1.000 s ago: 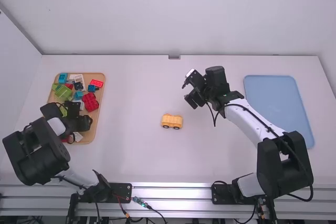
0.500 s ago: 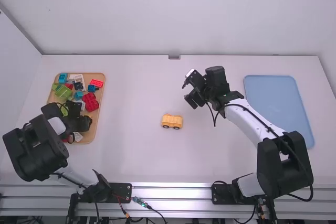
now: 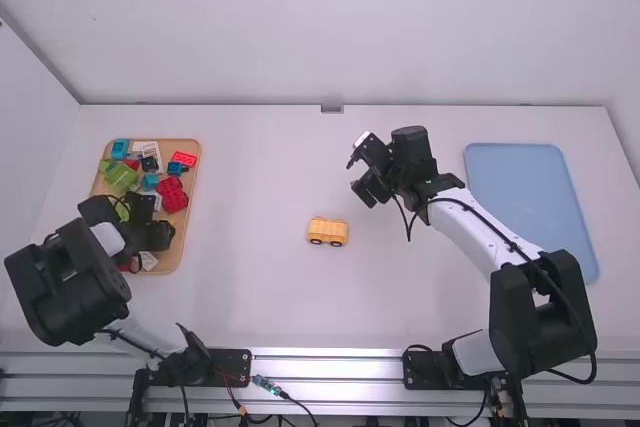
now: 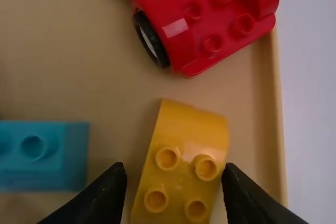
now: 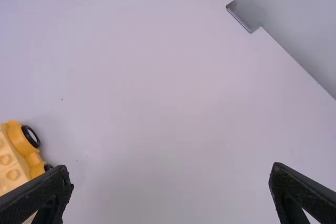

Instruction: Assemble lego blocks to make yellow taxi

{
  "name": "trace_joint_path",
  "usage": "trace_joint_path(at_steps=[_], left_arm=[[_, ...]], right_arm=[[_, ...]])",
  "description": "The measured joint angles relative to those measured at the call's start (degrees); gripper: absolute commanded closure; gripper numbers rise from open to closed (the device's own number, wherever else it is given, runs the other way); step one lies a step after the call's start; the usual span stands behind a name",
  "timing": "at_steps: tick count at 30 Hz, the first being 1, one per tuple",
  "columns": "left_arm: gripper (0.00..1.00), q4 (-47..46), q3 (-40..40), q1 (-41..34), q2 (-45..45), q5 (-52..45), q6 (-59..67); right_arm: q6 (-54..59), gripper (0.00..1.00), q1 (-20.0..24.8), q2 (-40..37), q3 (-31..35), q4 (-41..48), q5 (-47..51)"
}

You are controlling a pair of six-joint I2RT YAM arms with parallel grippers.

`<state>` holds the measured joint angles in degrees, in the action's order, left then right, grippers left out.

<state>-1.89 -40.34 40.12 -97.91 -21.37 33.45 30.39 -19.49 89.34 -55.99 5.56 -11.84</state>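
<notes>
My left gripper (image 3: 158, 235) is low over the near part of the wooden tray (image 3: 178, 255) at the table's left. In the left wrist view a yellow block (image 4: 184, 153) with a curved end lies between the spread fingers of the left gripper (image 4: 174, 176), one fingertip close to its side. My right gripper (image 3: 362, 177) hangs over the table right of the middle, and its fingers stand wide apart with nothing between them, as the right wrist view has the gripper (image 5: 170, 177). A yellow wheeled car base (image 3: 328, 231) stands on the mid-table; part of this car base (image 5: 20, 156) shows beside one right finger.
Red wheeled piece (image 4: 210, 19) and teal block (image 4: 44, 156) lie in the tray near the yellow block. Green blocks (image 3: 121, 176) and other colored pieces occupy its far part. A blue tray (image 3: 530, 197) rests at the table's right, beyond the right arm.
My left arm has shifted very slightly, its gripper staying over the wooden tray. The right arm and the car base are unmoved.
</notes>
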Motion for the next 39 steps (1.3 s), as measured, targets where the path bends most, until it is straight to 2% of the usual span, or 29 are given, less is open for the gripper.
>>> trace_joint_path(at_steps=[1, 3, 9, 11, 18, 22, 26, 30, 35, 39], left_arm=[[0.63, 0.1, 0.0, 0.0, 0.0, 0.2, 0.0], [0.7, 0.3, 0.0, 0.0, 0.0, 0.9, -0.1], [0.7, 0.2, -0.1, 0.1, 0.0, 1.0, -0.3], [0.77, 0.2, -0.1, 0.1, 0.0, 1.0, -0.3], [0.75, 1.2, 0.0, 0.1, -0.2, -0.3, -0.6], [0.85, 1.6, 0.0, 0.1, -0.2, -1.6, -2.4], [0.88, -0.5, 0.0, 0.0, 0.8, -2.2, -4.4], [0.98, -4.2, 0.0, -0.2, 5.8, -2.2, -6.2], [0.98, -10.7, 0.0, -0.2, 17.4, -4.5, -7.3], [0.98, -19.4, 0.0, -0.3, 27.9, -10.9, -4.8]], right_arm=[[-0.1, 0.01, 0.0, 0.0, 0.0, 0.0, 0.0], [0.0, 0.01, 0.0, 0.0, 0.0, 0.0, 0.0], [0.0, 0.01, 0.0, 0.0, 0.0, 0.0, 0.0], [0.0, 0.01, 0.0, 0.0, 0.0, 0.0, 0.0], [0.0, 0.01, 0.0, 0.0, 0.0, 0.0, 0.0], [0.0, 0.01, 0.0, 0.0, 0.0, 0.0, 0.0], [0.0, 0.01, 0.0, 0.0, 0.0, -0.9, 0.0], [-0.2, 0.01, 0.0, 0.0, 0.0, -2.0, -0.1], [-0.2, 0.01, 0.0, 0.0, 0.0, -1.9, -1.2], [-0.1, 0.01, 0.7, 0.0, 0.0, -1.3, -3.3]])
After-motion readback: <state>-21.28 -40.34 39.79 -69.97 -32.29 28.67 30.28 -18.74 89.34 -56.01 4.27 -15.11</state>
